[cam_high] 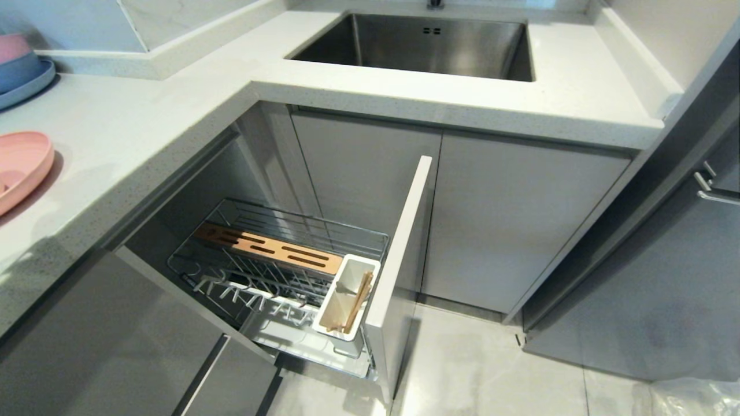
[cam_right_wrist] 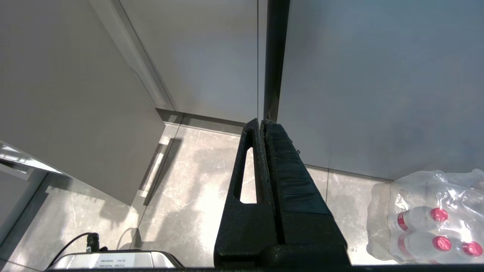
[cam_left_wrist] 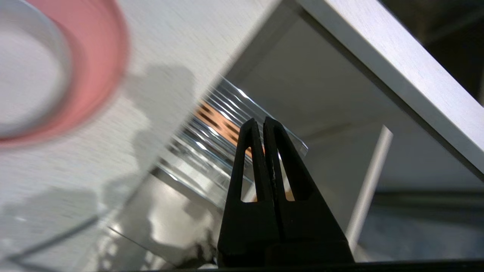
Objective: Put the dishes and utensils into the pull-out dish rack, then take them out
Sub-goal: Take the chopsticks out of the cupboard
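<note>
The pull-out dish rack (cam_high: pixel 324 228) stands drawn out below the counter, with its wooden strip (cam_high: pixel 272 248) and grey front (cam_high: pixel 399 254). Wooden chopsticks (cam_high: pixel 358 300) lean in its white caddy (cam_high: pixel 331 294). The pink plate (cam_high: pixel 20 167) lies on the counter at far left. In the left wrist view the plate (cam_left_wrist: pixel 102 71) carries a pale bowl (cam_left_wrist: pixel 26 75). My left gripper (cam_left_wrist: pixel 262 122) is shut and empty, pointing toward the rack (cam_left_wrist: pixel 211 132). My right gripper (cam_right_wrist: pixel 262 124) is shut and empty, parked above the floor. Neither gripper shows in the head view.
A blue plate with stacked bowls (cam_high: pixel 23 72) sits at the counter's back left. The steel sink (cam_high: pixel 428 46) lies behind the rack. A wrapped pack of water bottles (cam_right_wrist: pixel 427 219) stands on the floor near the right arm. Grey cabinet doors close in the right side.
</note>
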